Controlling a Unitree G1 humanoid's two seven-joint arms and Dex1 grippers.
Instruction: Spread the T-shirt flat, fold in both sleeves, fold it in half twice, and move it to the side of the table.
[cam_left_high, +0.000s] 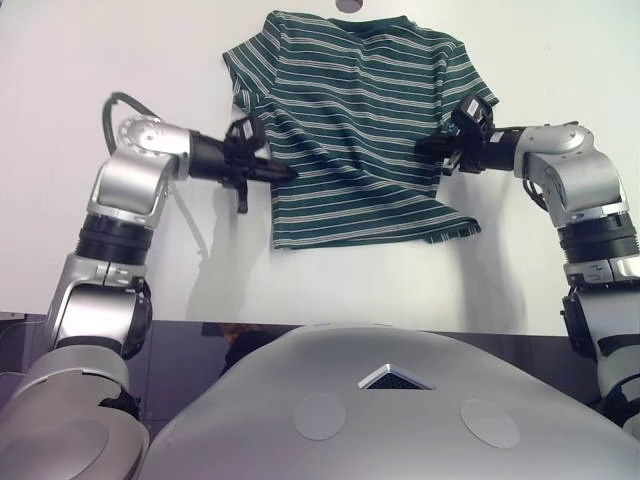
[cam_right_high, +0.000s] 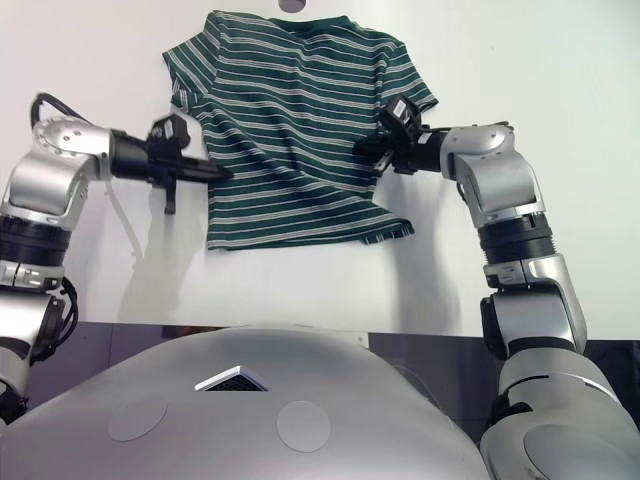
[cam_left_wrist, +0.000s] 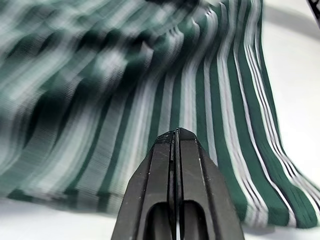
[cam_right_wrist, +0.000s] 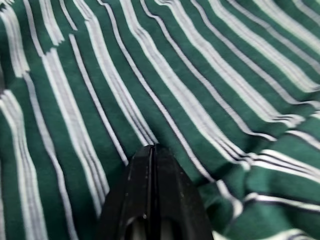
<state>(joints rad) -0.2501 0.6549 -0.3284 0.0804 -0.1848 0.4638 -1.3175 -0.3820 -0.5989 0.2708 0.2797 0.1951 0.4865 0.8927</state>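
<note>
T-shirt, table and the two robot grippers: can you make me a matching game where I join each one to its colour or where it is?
Things:
1. T-shirt
2. left gripper
3. right gripper
4. table

Matches:
a. white, lying under the cloth
b. shut, tip at the shirt's left side edge
c. green with white stripes
d. shut, tip on the shirt's right side, just below the sleeve

Pairs: 1-c, 2-b, 3-d, 4-a.
</note>
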